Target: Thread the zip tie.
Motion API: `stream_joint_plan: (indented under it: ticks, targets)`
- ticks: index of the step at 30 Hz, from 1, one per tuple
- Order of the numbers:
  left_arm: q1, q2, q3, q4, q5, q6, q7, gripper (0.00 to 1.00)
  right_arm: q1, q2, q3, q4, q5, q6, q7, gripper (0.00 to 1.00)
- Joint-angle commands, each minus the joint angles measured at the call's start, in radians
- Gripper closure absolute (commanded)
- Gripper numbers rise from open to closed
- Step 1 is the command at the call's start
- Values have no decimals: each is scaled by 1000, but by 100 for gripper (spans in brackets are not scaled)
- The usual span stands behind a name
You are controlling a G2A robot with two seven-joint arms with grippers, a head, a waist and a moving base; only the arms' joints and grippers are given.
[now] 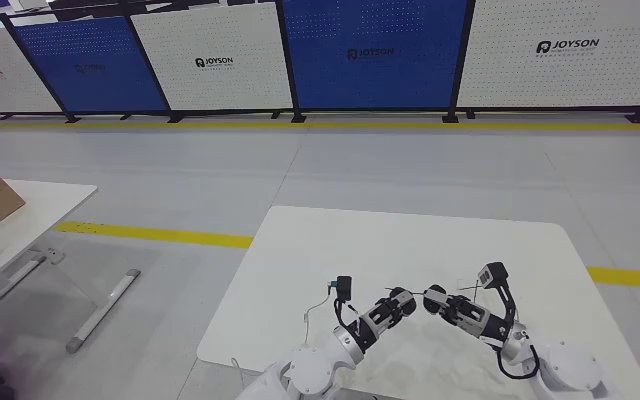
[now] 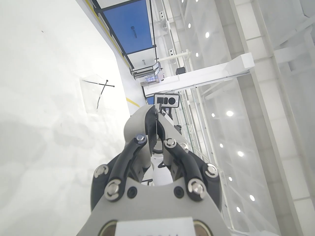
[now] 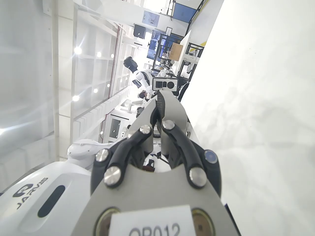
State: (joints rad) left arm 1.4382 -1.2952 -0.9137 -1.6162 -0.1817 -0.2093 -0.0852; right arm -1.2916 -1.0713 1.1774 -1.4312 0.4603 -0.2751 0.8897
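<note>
Dark zip tie (image 2: 156,126) (thin sliver, edge-on) | pinched between left fingers (image 2: 136,126)

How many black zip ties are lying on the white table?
2. One thin black plastic zip tie lies crossed by the other zip tie on the white table. Others may be hidden.

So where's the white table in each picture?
Top view: the white table lies low in the picture, a bit right of the middle.
Left wrist view: the table spreads on the side away from the ceiling lights, and two loose zip ties lie crossed on it.
Right wrist view: the table again lies opposite the ceiling lights.
Shared landmark: the blue wall panels.
</note>
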Motion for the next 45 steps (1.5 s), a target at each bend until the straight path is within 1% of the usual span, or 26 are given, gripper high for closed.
stream_joint_plan:
  ticks: [1, 2, 3, 4, 5, 6, 7, 9, 13, 17, 18, 19, 21, 22, 23, 24, 26, 33, 40, 41, 42, 45]
  targets:
    - [1, 0, -2, -2, -3, 0, 2, 100, -1, 0, 1, -1, -2, 0, -1, 100]
    - [2, 0, -2, -3, -4, 1, 4, 100, -1, 0, 1, -1, -2, 0, -1, 100]
    - [2, 0, -2, -4, -5, 2, 5, 74, -1, -1, 2, -2, -4, 1, 0, 100]
    - [3, -1, -2, -5, -5, 3, 6, 52, -1, -1, 2, -2, -4, 1, 0, 100]
    - [3, -1, -2, -6, -5, 3, 6, 47, -1, -1, 2, -2, -5, 2, 0, 100]
    - [3, -1, -2, -6, -5, 4, 6, 28, -2, -1, 2, -2, -5, 2, 0, 100]
    - [3, -1, -2, -7, -4, 4, 6, 27, -2, -1, 2, -1, -6, 3, 0, 100]
    - [3, -1, -1, -7, -3, 5, 6, 35, -2, -2, 1, 0, -8, 3, 1, 100]
    - [2, -2, 0, -6, -3, 4, 6, 40, -1, -3, 1, 1, -11, 3, 3, 100]
    - [2, -3, 1, -5, -2, 3, 7, 59, -1, -4, 1, 2, -12, 3, 5, 100]
    - [1, -3, 1, -5, -2, 3, 7, 62, -1, -4, 1, 2, -13, 2, 5, 100]
    - [1, -3, 1, -5, -2, 3, 7, 70, -1, -4, 0, 2, -13, 2, 5, 100]
    - [0, -4, 1, -4, -1, 4, 8, 78, 0, -5, 0, 3, -14, 2, 6, 100]
    - [-1, -4, 2, -2, -1, 5, 9, 85, 0, -5, 0, 3, -14, 3, 7, 100]
    - [-2, -5, 2, -1, -1, 5, 10, 88, 0, -5, 0, 3, -14, 3, 8, 100]
    - [-3, -5, 3, 1, -2, 6, 10, 97, 0, -6, -1, 3, -14, 3, 9, 100]
    - [-6, -6, 4, 3, -2, 6, 12, 100, 1, -6, -1, 4, -15, 4, 10, 100]
    - [-13, -9, 5, 12, -2, 7, 15, 100, 3, -8, -3, 6, -17, 3, 13, 100]
    - [-14, -10, 6, 15, 7, 3, 14, 100, 5, -10, -4, 11, -9, 5, 17, 100]
    - [-13, -10, 7, 15, 9, 2, 15, 100, 5, -10, -3, 13, -4, 7, 17, 33]
    - [-12, -10, 7, 14, 9, 2, 15, 100, 5, -10, -1, 13, 1, 9, 18, 0]
    - [-7, -11, 6, 10, 1, 5, 21, 100, 2, -8, 17, 15, 23, 14, 25, 0]
